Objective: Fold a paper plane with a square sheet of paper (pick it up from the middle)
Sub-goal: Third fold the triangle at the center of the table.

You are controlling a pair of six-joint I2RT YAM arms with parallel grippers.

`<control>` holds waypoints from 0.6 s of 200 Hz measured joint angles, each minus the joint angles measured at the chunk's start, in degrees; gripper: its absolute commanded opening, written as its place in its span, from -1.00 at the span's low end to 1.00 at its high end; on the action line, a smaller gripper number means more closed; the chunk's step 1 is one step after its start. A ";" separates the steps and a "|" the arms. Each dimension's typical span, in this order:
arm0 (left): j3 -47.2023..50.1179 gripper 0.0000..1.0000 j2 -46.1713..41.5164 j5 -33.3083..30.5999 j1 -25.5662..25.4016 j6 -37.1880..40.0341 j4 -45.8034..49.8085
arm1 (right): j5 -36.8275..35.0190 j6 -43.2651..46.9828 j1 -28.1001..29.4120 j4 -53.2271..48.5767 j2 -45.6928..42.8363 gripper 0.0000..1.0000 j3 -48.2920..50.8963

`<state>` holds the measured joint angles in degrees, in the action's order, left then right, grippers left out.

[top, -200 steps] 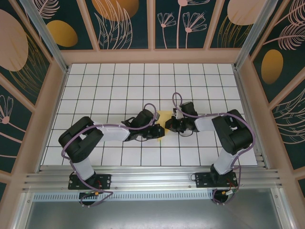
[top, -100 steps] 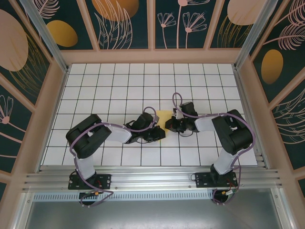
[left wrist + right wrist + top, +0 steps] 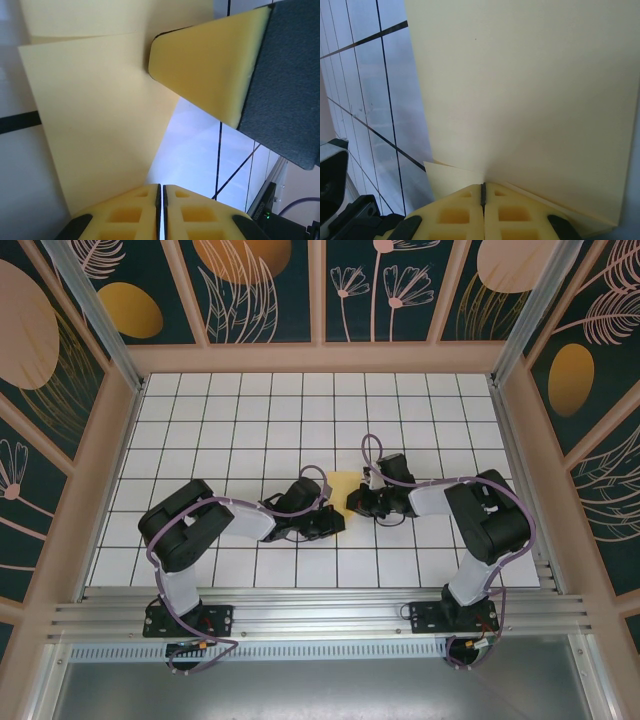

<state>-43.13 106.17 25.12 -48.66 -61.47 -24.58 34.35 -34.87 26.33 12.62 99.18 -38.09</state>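
Nearest you, an aluminium rail (image 3: 320, 618) carries both arm bases. Just past it, the two arms reach inward over the white grid-tiled table (image 3: 250, 410) and meet near its middle.

Your left gripper (image 3: 335, 524) sits low on the tiles with its foam pads closed to a thin seam. From its wrist camera, the yellow sheet of paper (image 3: 100, 115) stands up just ahead. One edge of the sheet runs down beside the left pad, and you cannot tell whether any of it is caught between the pads.

That same view shows what the overhead one does not. One finger (image 3: 210, 65) of the right gripper (image 3: 352, 503) slants in from the upper right, its tip touching the sheet. A second paper layer shows along the top edge, and a small green light glows on a black part at the lower right.

The right wrist camera shows that claw closed too. The sheet fans out from the seam, and a folded layer pokes out to the left. You cannot tell whether it is pinched or only pressed.

From above, the sheet is a small yellow patch between the two grippers. Beyond the table stand dark wall panels (image 3: 260, 290) with a leaf pattern.
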 measured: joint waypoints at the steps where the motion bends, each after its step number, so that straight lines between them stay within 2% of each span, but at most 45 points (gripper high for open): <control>1: 0.02 -0.72 0.00 0.00 0.02 -0.02 -0.04 | 0.00 0.00 0.00 0.00 0.00 -0.87 0.00; 120: 1.38 -0.72 -0.79 1.73 0.31 -0.15 0.35 | -0.50 0.02 0.20 -0.66 0.00 -0.86 -0.31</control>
<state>-41.76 105.38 26.85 -48.36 -61.63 -24.23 33.85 -34.85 26.52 11.97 99.18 -38.39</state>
